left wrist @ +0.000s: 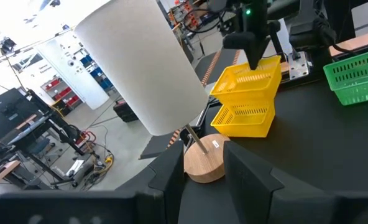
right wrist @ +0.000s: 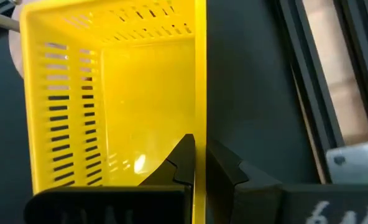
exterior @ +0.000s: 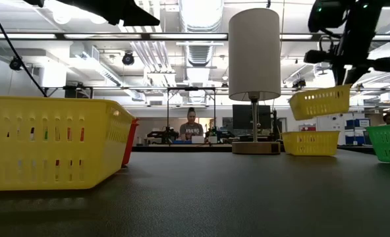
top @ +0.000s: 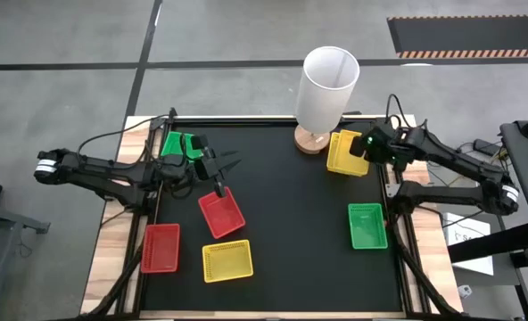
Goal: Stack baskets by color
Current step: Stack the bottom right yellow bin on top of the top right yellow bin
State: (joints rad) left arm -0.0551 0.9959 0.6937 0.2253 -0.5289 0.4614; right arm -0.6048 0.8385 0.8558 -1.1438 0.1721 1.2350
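step: yellow stack | right gripper [right wrist: 199, 163] pinched on raised yellow basket [exterior: 320, 102] wall, above second yellow basket [exterior: 310, 143] beside lamp [top: 328, 87] | rims to be squared before release | left gripper [top: 229, 162] part-open, apparently empty

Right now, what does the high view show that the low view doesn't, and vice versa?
Only high: the left gripper open above the tilted red basket, the green basket at the left rear, the flat red basket.
Only low: the held yellow basket hangs clear above the resting yellow basket; a person stands beyond the table.
Both: the white cylinder, the right-side green basket, the front yellow basket.
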